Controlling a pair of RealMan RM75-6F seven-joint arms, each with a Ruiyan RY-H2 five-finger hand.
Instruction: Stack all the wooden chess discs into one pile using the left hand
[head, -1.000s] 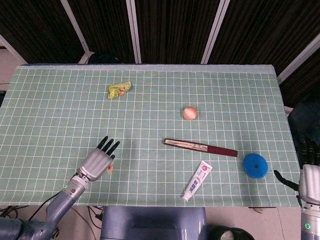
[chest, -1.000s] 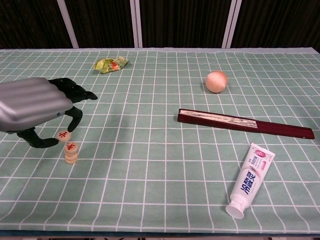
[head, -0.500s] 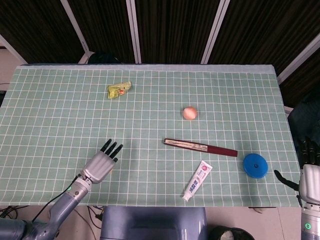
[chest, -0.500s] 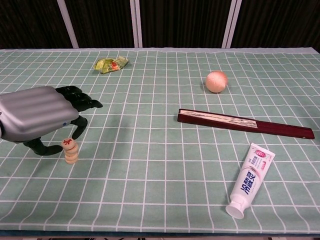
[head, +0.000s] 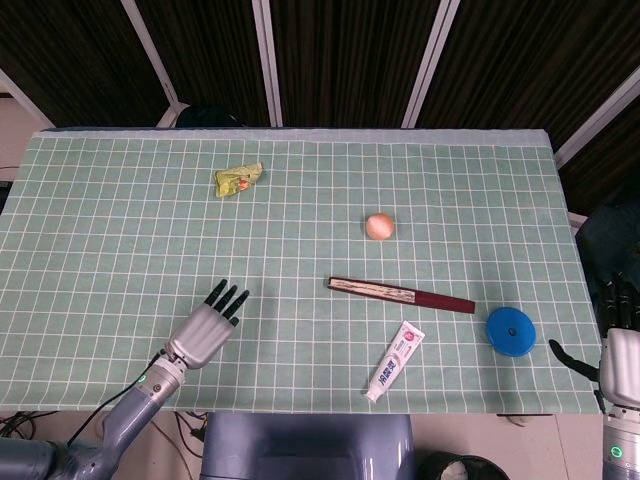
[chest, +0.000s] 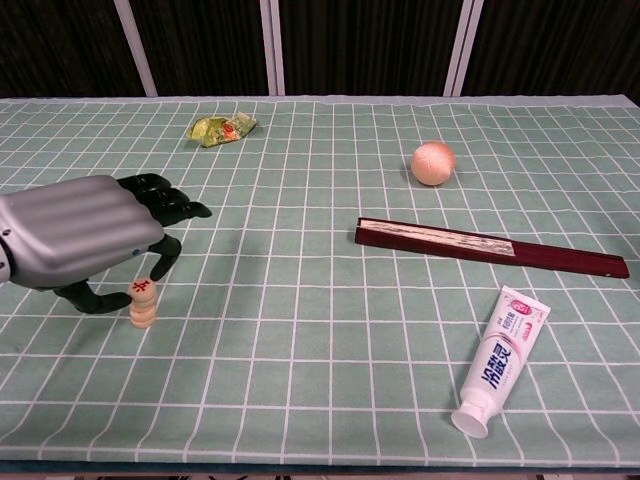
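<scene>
left hand (chest: 85, 235): low over the bench's near-left corner, fingers apart, holding nothing; the disc it pinched 1.0 s ago is gone from its fingertips
change: that disc now sits on top of the pile; 1.0 s ago it hung just beside the pile at about 10 o'clock; hand has shifted slightly since
wooden chess discs (chest: 142, 303): one upright pile, red character on top, just under the hand's thumb and finger, at about 5 o'clock from the palm; whether a finger touches the top disc, cannot tell
task meaning: no loose disc shows anywhere, so stacking looks done; judged next is a clean lift away without knocking the pile
chest view only: shows the pile and the gap under the hand
head view only: left hand (head: 204, 330) covers the pile completely; shows right hand (head: 619, 345) past the bench edge at 3 o'clock, fingers spread, empty; also blue round lid (head: 511, 331)
outward, 1 o'clock: yellow-green wrapper (chest: 221, 128), well apart
outward, 3 o'clock: dark red folded fan (chest: 490, 247), toothpaste tube (chest: 499, 358) near it
far right: peach-coloured ball (chest: 433, 162)
bench (chest: 320, 400): green grid cloth
</scene>
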